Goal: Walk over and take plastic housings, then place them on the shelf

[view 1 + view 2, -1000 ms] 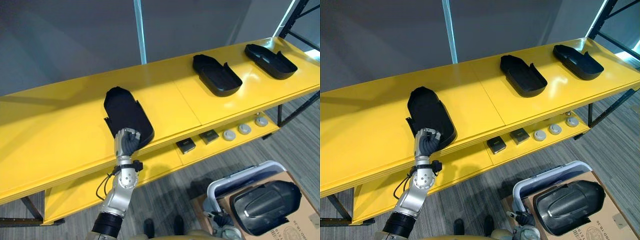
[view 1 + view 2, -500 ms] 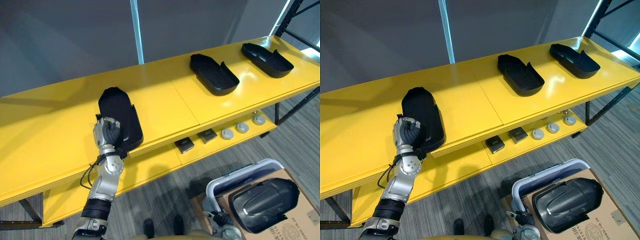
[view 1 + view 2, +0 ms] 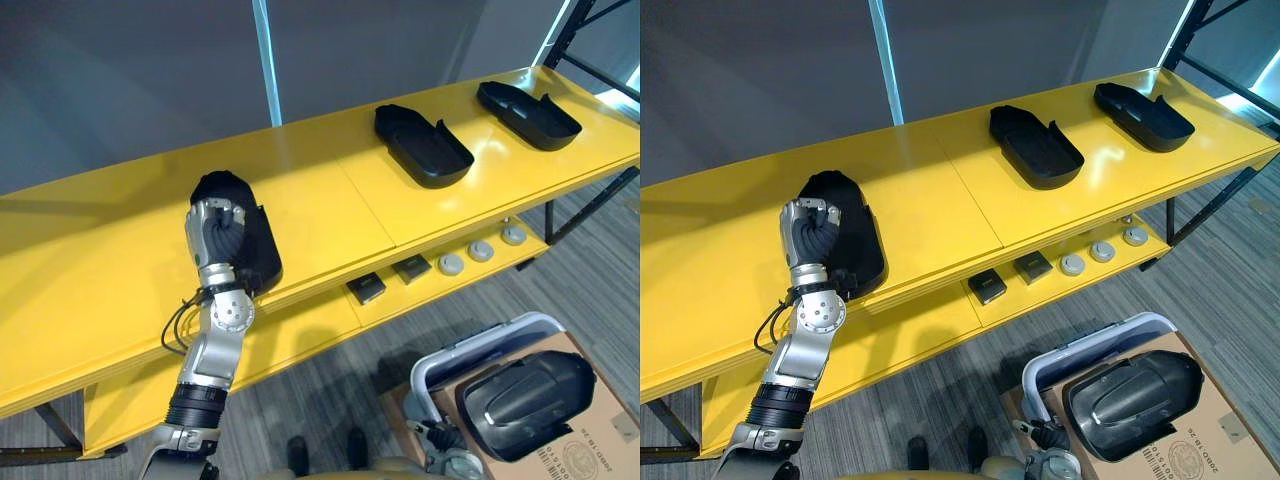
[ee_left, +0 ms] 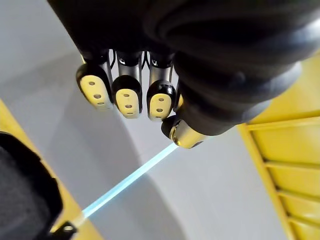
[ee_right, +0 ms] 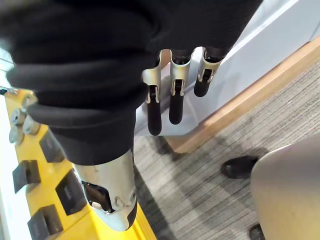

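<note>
Yellow boards of the shelf (image 3: 330,205) run across the room in front of a grey wall. On the top board the nearest housing (image 3: 258,250) lies flat, just behind the left hand (image 3: 216,232) and a little to its right. A second ago this hand was low at the near end of that housing and touching it. Now it has risen and stands upright, apparently free of the part. Its fingers are bent inward and grasp nothing. I judge that this housing is placed and the hand is leaving it.

The middle housing (image 3: 422,146) and the far housing (image 3: 528,101) lie well to the right of this hand. The right hand (image 5: 174,80) hangs low, its fingers loose and empty. Near it, a spare housing (image 3: 527,403) waits on a cardboard box (image 3: 600,440), probably the next one to take.
</note>
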